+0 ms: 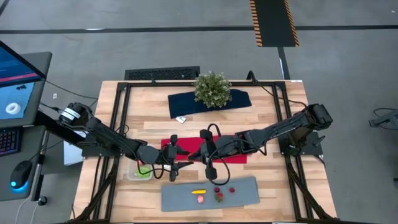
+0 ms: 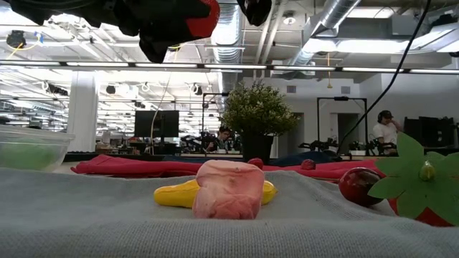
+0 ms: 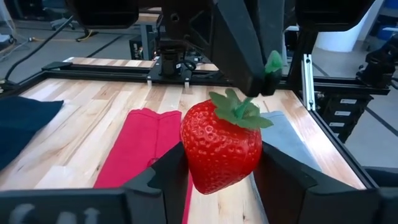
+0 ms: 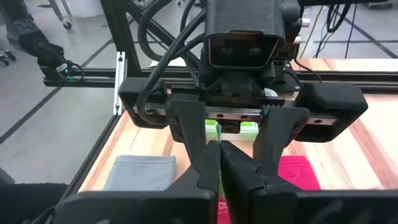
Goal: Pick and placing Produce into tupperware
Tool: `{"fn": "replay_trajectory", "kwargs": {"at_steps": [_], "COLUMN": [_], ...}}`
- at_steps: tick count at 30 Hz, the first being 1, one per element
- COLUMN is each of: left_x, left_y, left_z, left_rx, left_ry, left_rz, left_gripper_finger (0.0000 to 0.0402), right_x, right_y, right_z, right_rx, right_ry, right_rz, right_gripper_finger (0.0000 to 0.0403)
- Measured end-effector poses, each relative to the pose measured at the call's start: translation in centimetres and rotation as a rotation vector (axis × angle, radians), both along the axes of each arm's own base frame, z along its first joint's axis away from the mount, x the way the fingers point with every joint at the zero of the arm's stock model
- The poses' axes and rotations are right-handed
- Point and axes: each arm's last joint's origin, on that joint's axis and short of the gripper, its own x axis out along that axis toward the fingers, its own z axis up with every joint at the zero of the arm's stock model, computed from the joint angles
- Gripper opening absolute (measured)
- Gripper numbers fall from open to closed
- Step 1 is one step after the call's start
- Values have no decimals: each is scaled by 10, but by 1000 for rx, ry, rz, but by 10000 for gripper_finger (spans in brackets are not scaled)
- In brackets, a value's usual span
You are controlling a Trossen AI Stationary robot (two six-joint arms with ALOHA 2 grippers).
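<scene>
A red toy strawberry [image 3: 219,149] with a green leaf crown hangs above the red cloth [image 1: 233,155] at mid-table, between both grippers. My left gripper [image 3: 221,171] comes from the left and is shut on its body. My right gripper [image 4: 219,155] faces it from the right, shut on a leaf. The clear tupperware [image 1: 140,172] with green produce inside stands left of the grey mat [image 1: 249,190]. On the mat lie a yellow piece [image 1: 198,191], a pink piece [image 2: 228,190], another strawberry [image 2: 419,190] and small red pieces [image 1: 232,189]. My left gripper pinches the strawberry's red body [image 3: 189,155] between its two fingers, one on each side. The fingers lie about level and come from the table's left. The strawberry is lifted clear of the cloth, leaf crown up. My right gripper nips a green leaf tip [image 3: 272,64] of the strawberry's crown between its nearly closed fingertips. The fingers [image 3: 245,56] slant down from the table's right, over the top of the fruit. In its own wrist view only a thin green sliver [image 4: 219,134] shows between them.
A potted green plant [image 1: 212,89] stands on a dark blue cloth [image 1: 180,102] at the far side. A black frame [image 1: 121,118] runs round the table. A monitor [image 1: 15,78] and a mouse stand off the left edge.
</scene>
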Motion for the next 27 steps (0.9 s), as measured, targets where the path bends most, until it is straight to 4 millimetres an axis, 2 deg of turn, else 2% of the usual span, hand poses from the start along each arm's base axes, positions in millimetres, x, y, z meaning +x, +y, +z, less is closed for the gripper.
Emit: {"fn": "replay_trajectory", "kwargs": {"at_steps": [4, 9, 15, 22, 27], "left_x": [0, 0, -1, -4, -18], "left_y": [0, 0, 1, 2, 6], "left_z": [0, -1, -5, -5, -1], "left_rx": [1, 4, 44, 76, 55], "left_ry": [2, 7, 45, 89, 184], "left_rz": [2, 4, 11, 24, 32], "left_gripper_finger": [159, 157, 154, 157, 155], "right_x": [0, -2, -9, -24, -37], "right_y": [0, 0, 12, 29, 44], "right_z": [0, -3, -9, -10, -10], "right_rx": [21, 27, 13, -38, -48], "right_ry": [3, 43, 112, 177, 213], "right_rz": [-7, -13, 9, -6, 0], "right_gripper_finger": [81, 158, 231, 242, 234]}}
